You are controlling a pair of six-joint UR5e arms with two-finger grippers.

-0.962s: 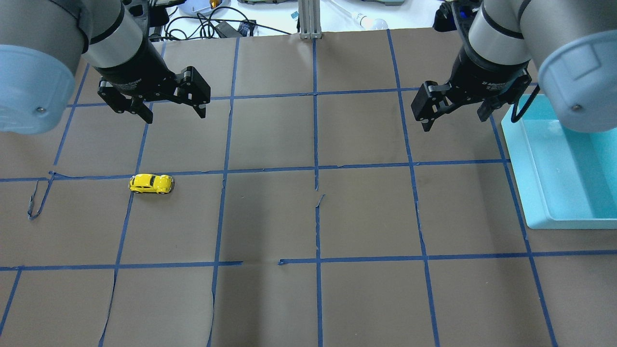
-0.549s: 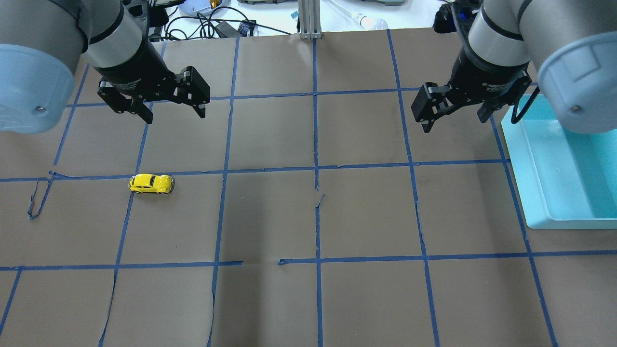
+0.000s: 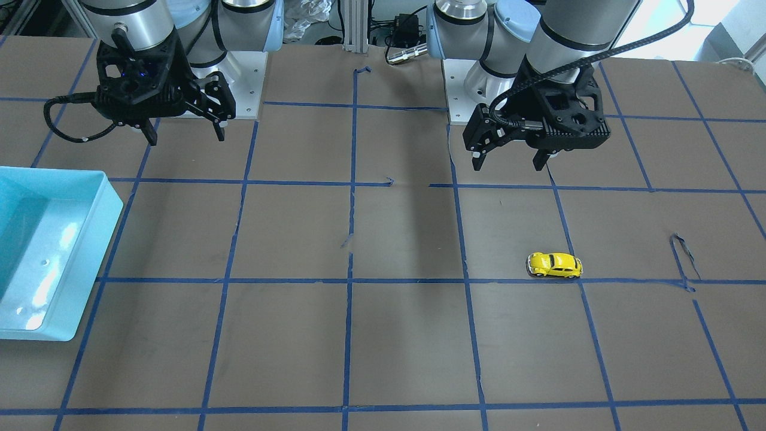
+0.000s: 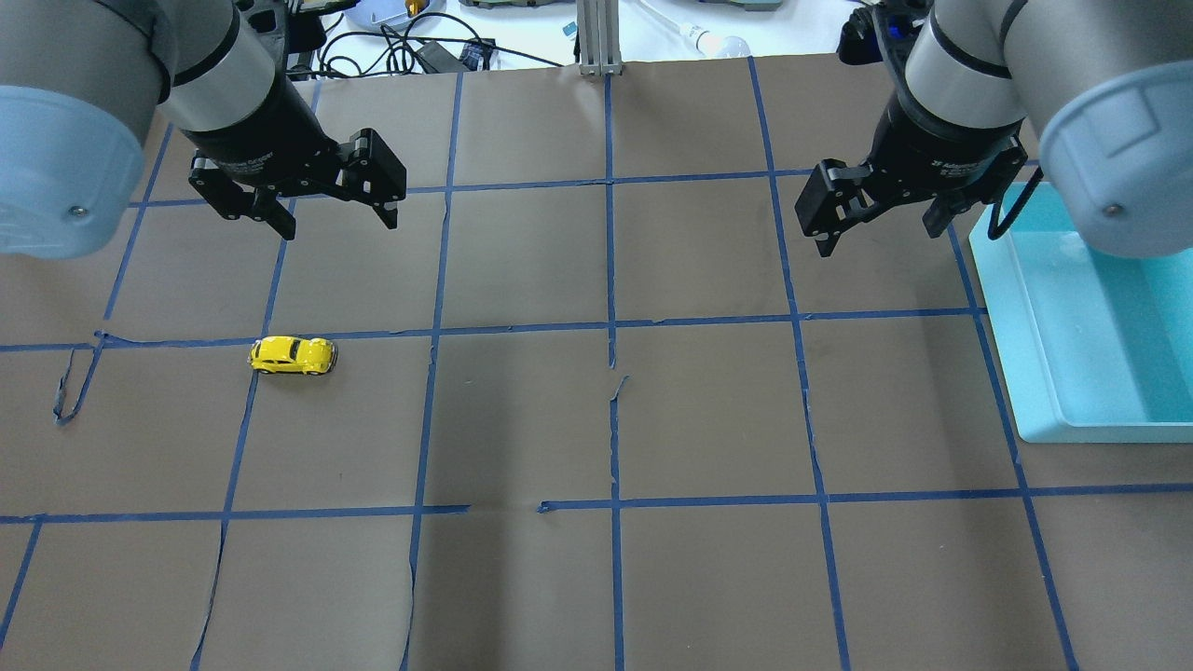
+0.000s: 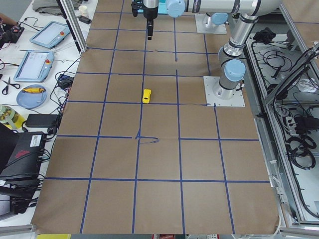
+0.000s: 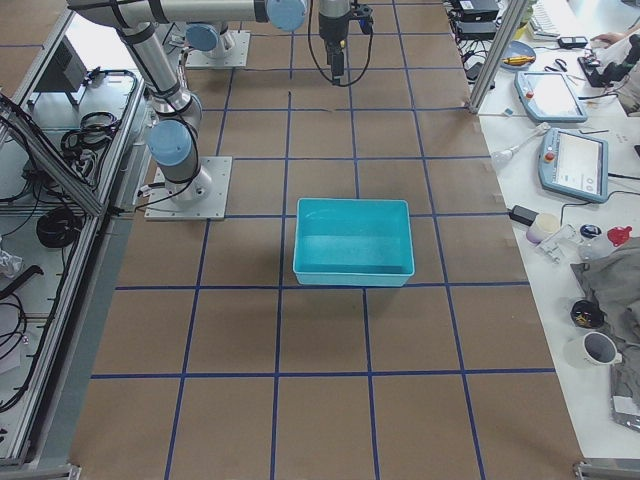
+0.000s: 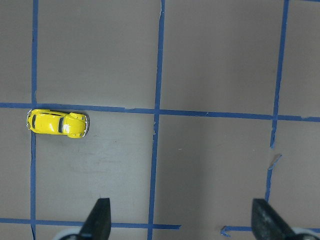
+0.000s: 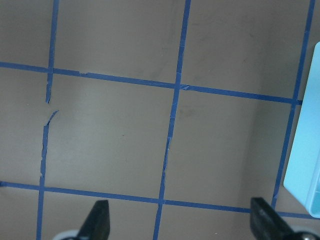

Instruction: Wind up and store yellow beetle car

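You're looking at square one: the tiny glossy yellow beetle car (image 4: pixel 292 355) is sitting untouched, the left gripper (image 4: pixel 337 224) and right gripper (image 4: pixel 879 238) are both hanging wide open, and the turquoise plastic bin (image 4: pixel 1100 431) is waiting well apart.

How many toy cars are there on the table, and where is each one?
1. The yellow beetle car stands on its wheels on the table's left half, near a blue tape crossing, apart from the open left gripper. The teal bin holds none.

I see brown paper (image 4: pixel 522 419) marked with a blue tape grid (image 4: pixel 610 233); two control tablets (image 5: pixel 48 36) and a blue plate (image 5: pixel 32 101) sit on the side bench (image 5: pixel 47 19).
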